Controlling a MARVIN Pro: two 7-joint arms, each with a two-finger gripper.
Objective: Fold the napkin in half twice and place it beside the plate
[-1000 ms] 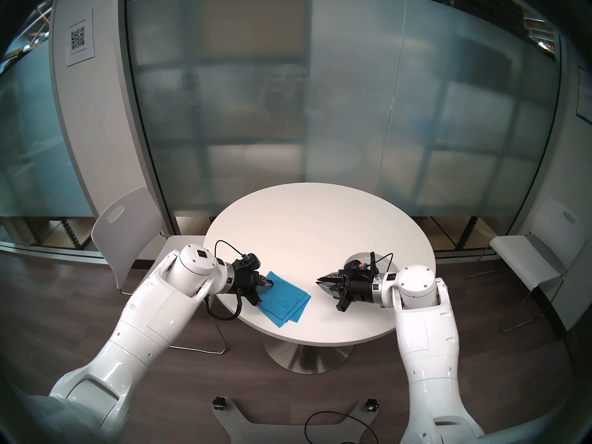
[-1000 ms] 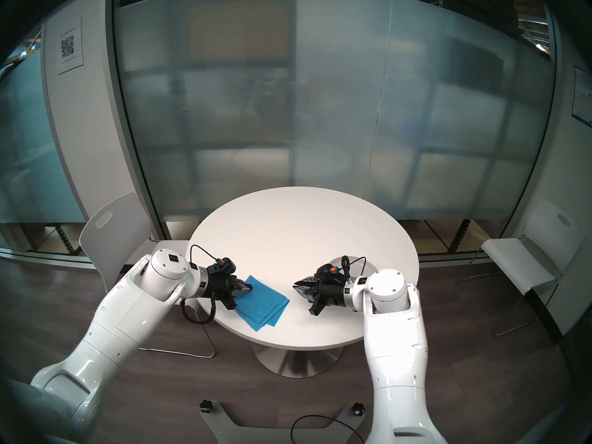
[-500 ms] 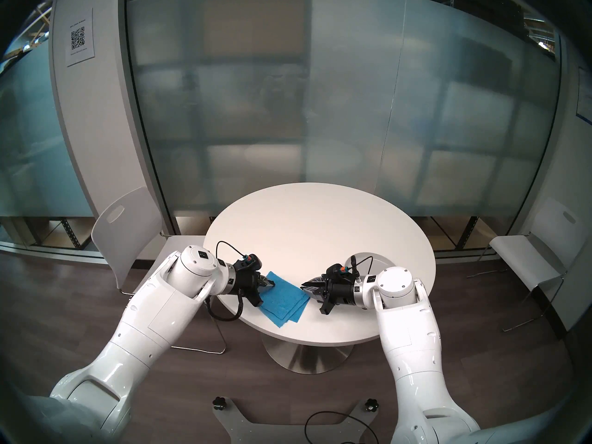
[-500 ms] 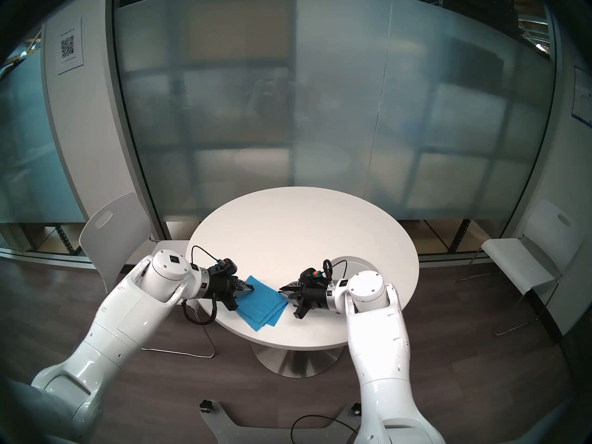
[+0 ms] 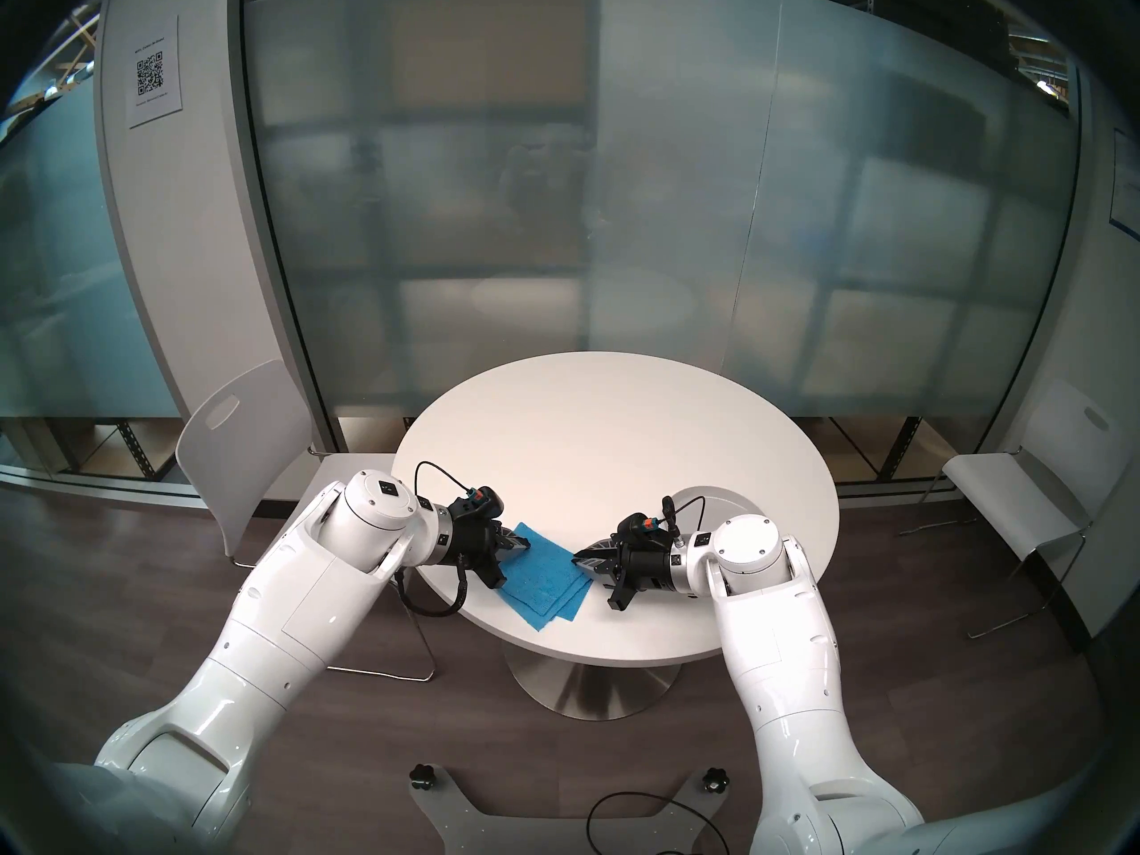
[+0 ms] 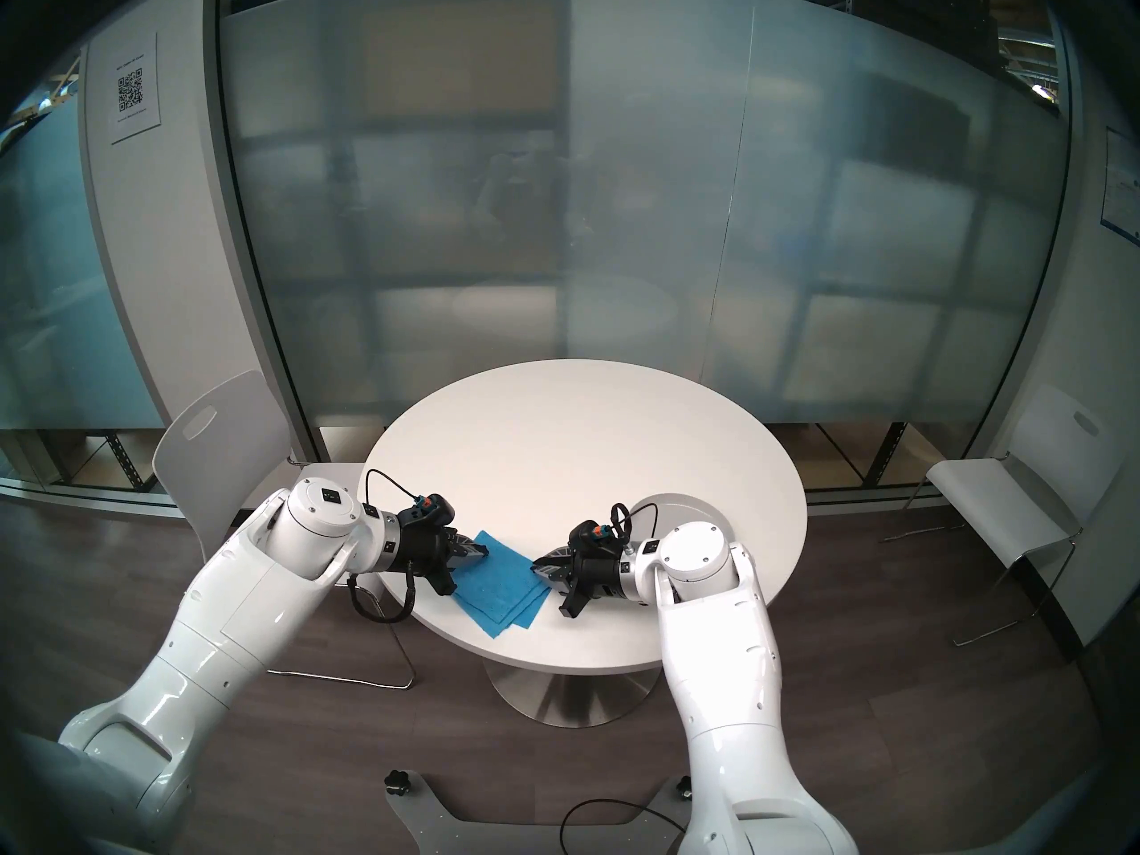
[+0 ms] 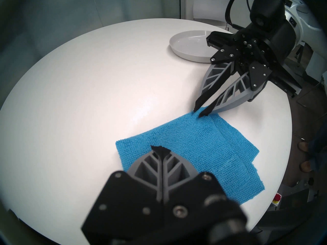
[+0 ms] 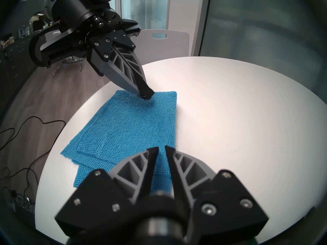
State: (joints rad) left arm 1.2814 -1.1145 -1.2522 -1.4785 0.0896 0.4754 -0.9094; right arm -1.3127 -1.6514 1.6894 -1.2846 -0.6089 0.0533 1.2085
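The blue napkin (image 7: 185,151) lies folded on the round white table (image 5: 586,440) near its front edge (2 layers show, edges offset). The left gripper (image 7: 159,148), jaws pressed together, has its tip at the middle of the napkin's left edge. The right gripper (image 7: 199,112), jaws slightly apart, touches the right corner. The plate (image 7: 187,44) sits behind the right gripper, well apart from the napkin.
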